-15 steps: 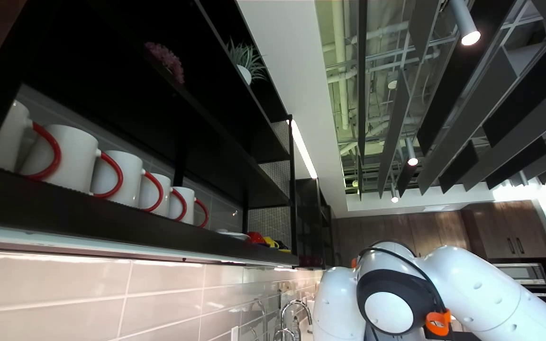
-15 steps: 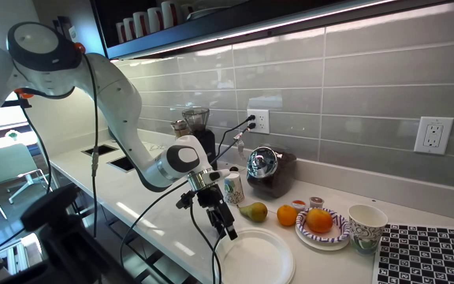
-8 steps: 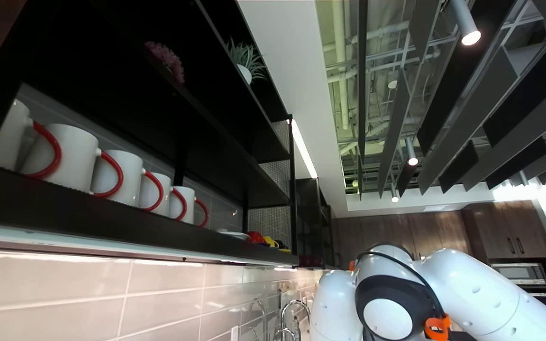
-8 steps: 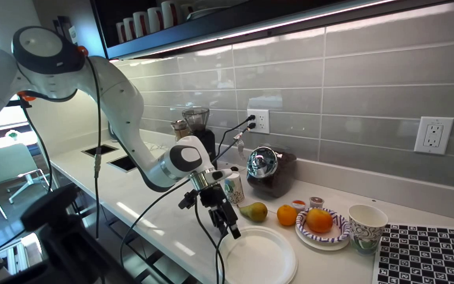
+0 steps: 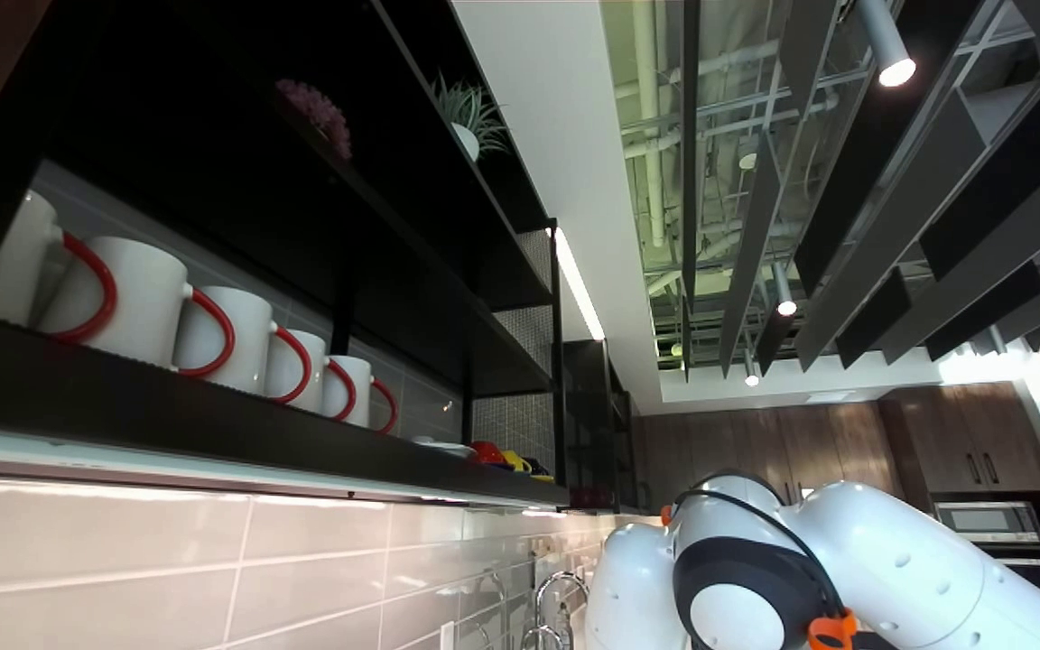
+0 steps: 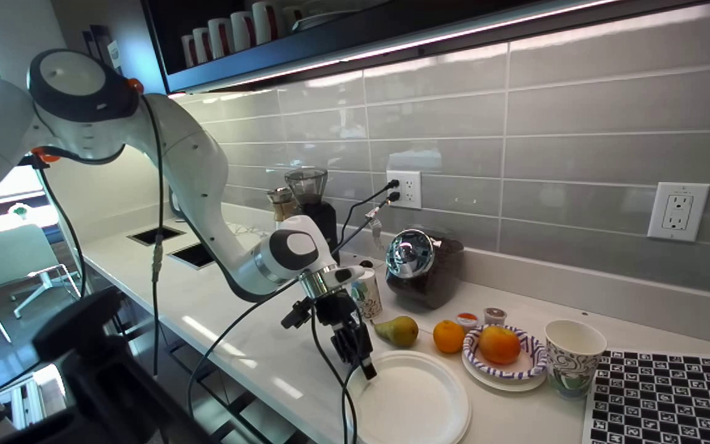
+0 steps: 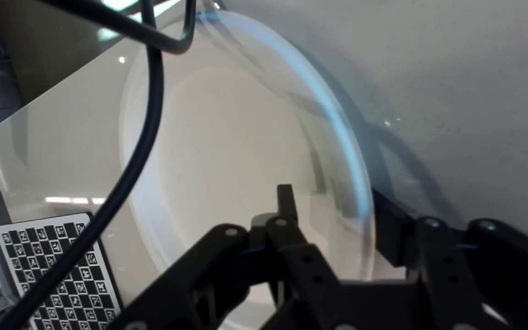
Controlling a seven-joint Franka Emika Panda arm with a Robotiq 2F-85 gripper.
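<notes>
White counter, round plate, pear, orange, paper cup, checkered board

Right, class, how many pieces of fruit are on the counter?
3, in an exterior view: a pear nearest the hand, an orange beside the pear, and an orange-red fruit in the patterned bowl. Others may be hidden.

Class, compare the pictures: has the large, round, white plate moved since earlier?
Yes. In an exterior view, the large, round, white plate has shifted rightward in the picture, closer to the purple-patterned white paper bowl, which has stayed put.
</notes>
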